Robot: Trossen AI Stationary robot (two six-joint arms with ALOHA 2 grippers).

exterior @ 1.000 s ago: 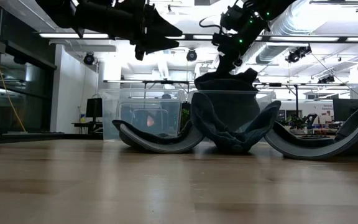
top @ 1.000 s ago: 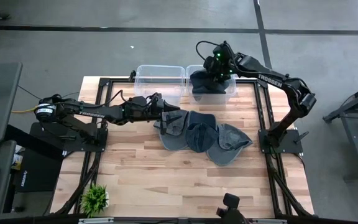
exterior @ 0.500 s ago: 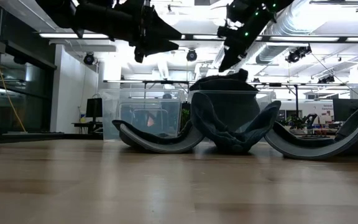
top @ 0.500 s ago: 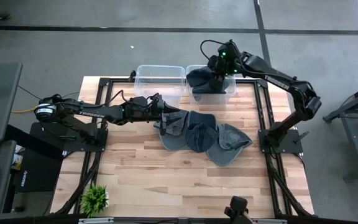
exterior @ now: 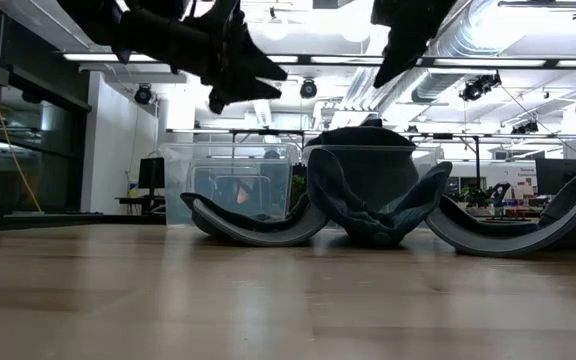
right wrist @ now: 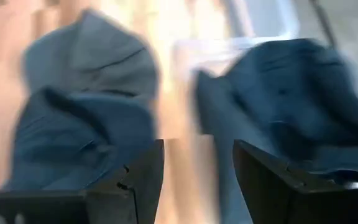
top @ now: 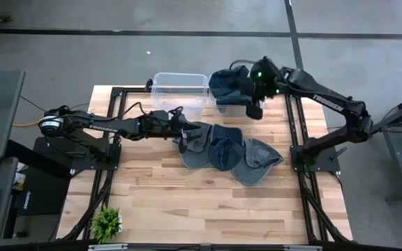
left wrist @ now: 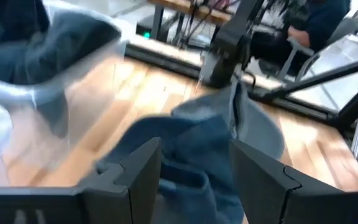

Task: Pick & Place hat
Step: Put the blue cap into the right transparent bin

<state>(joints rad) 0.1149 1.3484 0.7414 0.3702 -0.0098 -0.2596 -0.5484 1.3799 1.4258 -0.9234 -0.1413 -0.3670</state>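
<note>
A dark blue hat (top: 229,82) lies in the right clear bin (top: 230,109) at the table's far edge, bulging over the rim (exterior: 363,135). My right gripper (top: 255,110) hangs open just near and right of that bin, high above the table (exterior: 386,70), holding nothing (right wrist: 197,180). Three more blue-grey hats (top: 195,143) (top: 223,152) (top: 258,162) lie overlapping on the table's middle. My left gripper (top: 185,132) is open and hovers above the leftmost one (left wrist: 185,143), well clear of it in the low view (exterior: 268,75).
An empty clear bin (top: 180,87) stands left of the bin that holds the hat. A small green plant (top: 107,223) sits at the near left corner. The near half of the wooden table (top: 187,202) is bare.
My right gripper has opened and let go of the dark blue hat, which has dropped into the right bin. It has then risen and drawn back toward the table's near right. My left gripper has tipped down slightly over the hats.
</note>
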